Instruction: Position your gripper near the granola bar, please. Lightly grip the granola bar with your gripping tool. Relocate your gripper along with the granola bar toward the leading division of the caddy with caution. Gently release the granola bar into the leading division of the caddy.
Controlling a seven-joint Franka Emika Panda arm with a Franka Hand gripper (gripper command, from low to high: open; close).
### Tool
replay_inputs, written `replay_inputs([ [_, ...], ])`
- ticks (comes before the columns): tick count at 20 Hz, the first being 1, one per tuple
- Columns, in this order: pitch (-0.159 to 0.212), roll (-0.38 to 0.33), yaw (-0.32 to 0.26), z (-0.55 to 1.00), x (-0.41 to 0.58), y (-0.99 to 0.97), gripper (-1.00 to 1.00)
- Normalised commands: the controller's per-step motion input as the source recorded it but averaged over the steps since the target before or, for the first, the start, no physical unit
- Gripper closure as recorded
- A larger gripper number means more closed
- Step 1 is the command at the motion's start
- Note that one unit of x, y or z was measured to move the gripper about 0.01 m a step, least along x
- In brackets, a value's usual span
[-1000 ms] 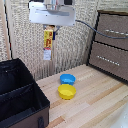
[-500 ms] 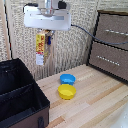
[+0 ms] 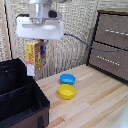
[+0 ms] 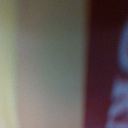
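My gripper is a white block high at the exterior view's upper left, shut on the top of the granola bar. The yellow-orange box with red print hangs upright from the fingers, well above the table. The black caddy stands at the lower left; the bar hangs just above and beside its far right corner. The caddy's front compartment is nearest the camera. The wrist view is only a blur of pale, grey-green and dark red bands.
A blue bowl and a yellow bowl sit on the wooden table to the right of the caddy. A brown drawer cabinet stands at the right. A woven wall is behind.
The gripper has carried the granola bar toward the exterior view's left, from near the bowls to the caddy's far corner. The bowls and caddy have not moved.
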Motion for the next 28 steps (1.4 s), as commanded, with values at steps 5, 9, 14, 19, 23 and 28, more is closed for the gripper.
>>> replay_inputs([
  [5, 0.081, 0.0, -0.111, 0.0, -0.016, 0.73, 1.0],
  [9, 0.04, 0.0, -0.164, 0.01, -0.041, 0.61, 1.0],
  [14, 0.015, 0.0, -0.209, 0.04, -0.066, 0.5, 1.0],
  [19, 0.06, -0.008, -0.198, 0.0, -0.138, 0.47, 1.0],
  [23, 0.105, -0.074, -0.223, 0.0, -0.265, 0.28, 1.0],
  [28, 0.074, -0.085, -0.26, 0.01, -0.221, 0.21, 1.0],
])
